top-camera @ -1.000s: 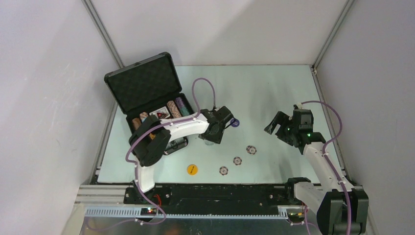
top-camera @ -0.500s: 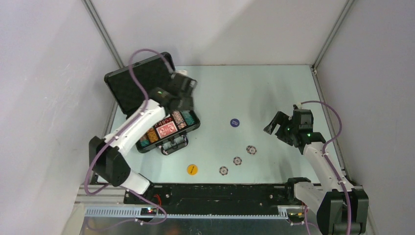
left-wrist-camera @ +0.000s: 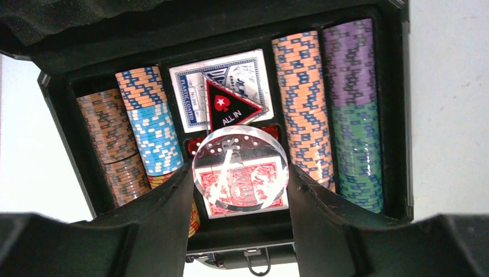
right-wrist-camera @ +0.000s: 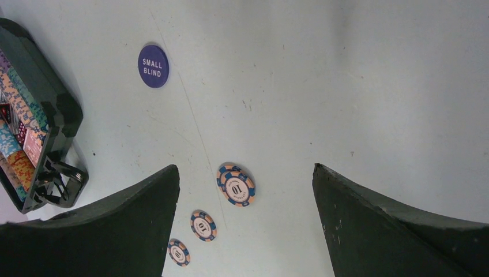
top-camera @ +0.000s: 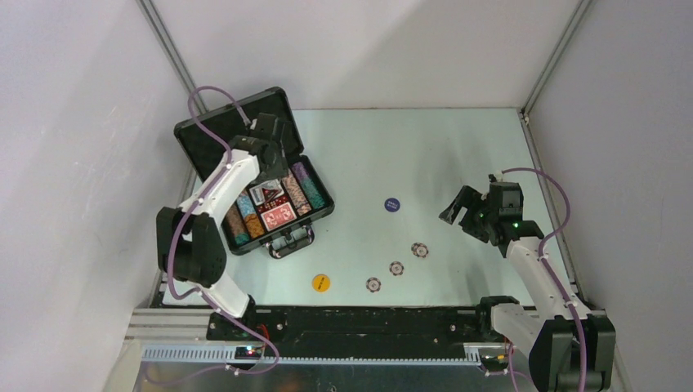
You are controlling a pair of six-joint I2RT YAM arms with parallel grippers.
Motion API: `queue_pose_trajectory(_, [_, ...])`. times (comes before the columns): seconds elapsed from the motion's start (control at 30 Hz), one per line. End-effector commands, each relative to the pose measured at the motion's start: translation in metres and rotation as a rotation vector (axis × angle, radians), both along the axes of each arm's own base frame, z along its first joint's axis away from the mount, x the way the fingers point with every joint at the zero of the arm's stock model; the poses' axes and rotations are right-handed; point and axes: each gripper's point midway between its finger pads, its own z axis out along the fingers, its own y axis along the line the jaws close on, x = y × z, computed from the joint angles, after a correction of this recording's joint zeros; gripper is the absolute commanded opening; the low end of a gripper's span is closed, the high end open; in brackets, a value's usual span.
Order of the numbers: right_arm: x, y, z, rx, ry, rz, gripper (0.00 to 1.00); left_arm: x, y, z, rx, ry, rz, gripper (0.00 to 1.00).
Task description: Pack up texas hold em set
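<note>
- Pale table [top-camera: 458,147] fills the top view.
- Open black hard briefcase [left-wrist-camera: 173,43] sits at upper left, packed with striped chip stacks [left-wrist-camera: 303,104] and card decks [left-wrist-camera: 190,92].
- Left gripper [left-wrist-camera: 240,196] hovers over it, jaws clamped on a clear round disc [left-wrist-camera: 240,169].
- Right gripper [top-camera: 459,208], at right, jaws wide apart.
- Blue round disc [top-camera: 392,205], yellow round disc [top-camera: 321,282] and four loose striped poker chips [top-camera: 396,268] lie at lower centre.

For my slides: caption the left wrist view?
Left gripper holds a clear disc over the open case packed with poker chips and card decks.
</note>
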Motion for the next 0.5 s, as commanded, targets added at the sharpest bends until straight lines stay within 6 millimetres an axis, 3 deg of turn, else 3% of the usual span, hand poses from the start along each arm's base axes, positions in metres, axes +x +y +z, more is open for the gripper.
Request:
queue_pose_trajectory(0.0, [0.003,0.002,0.001,0.004,-0.017,0.021,0.88,0.006,0.002,0.003,-0.025,-0.032,-0.001,0.00])
queue_pose_trajectory(0.13, [0.003,0.004,0.001,0.012,-0.016,0.030,0.88,0.000,0.008,-0.011,-0.014,-0.006,0.027,0.00])
queue_pose_trajectory(0.27, [0.004,0.005,0.001,0.012,-0.017,0.031,0.88,-0.008,-0.002,-0.027,-0.066,0.027,0.007,0.00])
queue_pose_trajectory(0.47, [0.004,0.005,0.000,0.012,-0.014,0.033,0.88,-0.034,-0.001,-0.057,-0.069,0.079,0.024,0.00])
